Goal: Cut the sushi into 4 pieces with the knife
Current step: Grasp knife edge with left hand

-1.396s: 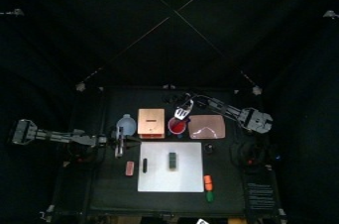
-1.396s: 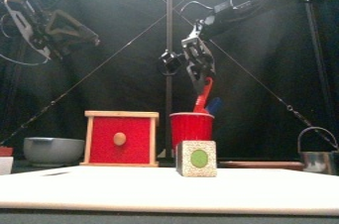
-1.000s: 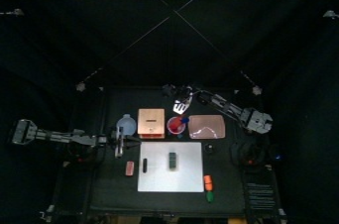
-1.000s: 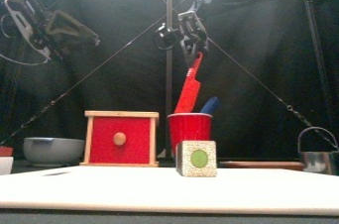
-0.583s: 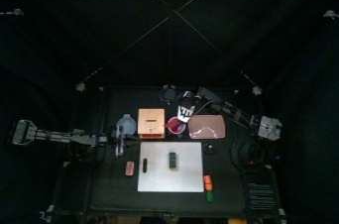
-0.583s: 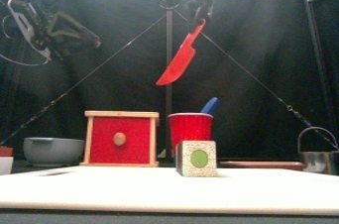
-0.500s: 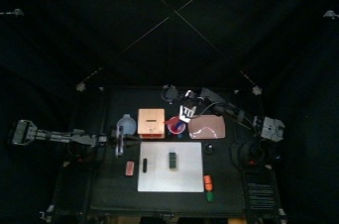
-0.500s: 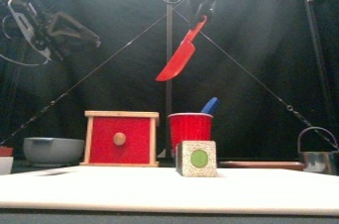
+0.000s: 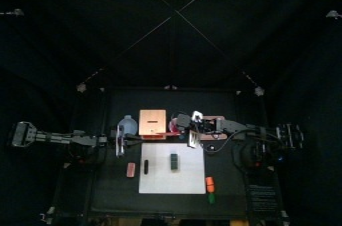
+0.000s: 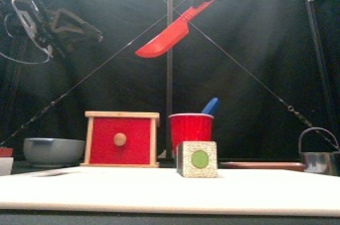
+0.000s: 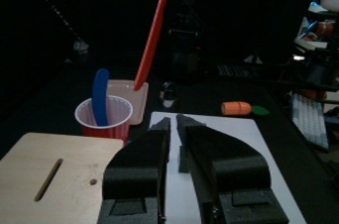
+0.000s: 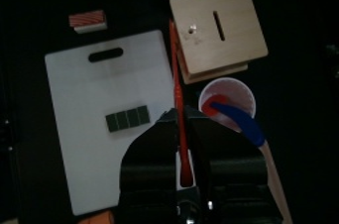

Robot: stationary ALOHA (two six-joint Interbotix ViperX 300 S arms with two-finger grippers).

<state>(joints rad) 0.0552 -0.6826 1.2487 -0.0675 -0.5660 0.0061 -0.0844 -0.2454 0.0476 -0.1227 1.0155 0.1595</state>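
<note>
Grips the red knife (image 10: 170,32) by its handle in the right tool (image 12: 179,134), jaws closed on it, high over the desk and clear of the red cup (image 10: 192,129), with only a blue-handled utensil (image 10: 209,106) standing inside. Rests the left tool (image 11: 175,134) at the desk's left side, jaws narrow and empty. Further down, shows the sushi roll (image 12: 129,120) lying on the white cutting board (image 12: 79,168), blocks apparently joined, no cut made. Amounts, by judgement, to the knife fetched; leaves lowering the blade and every cut.
</note>
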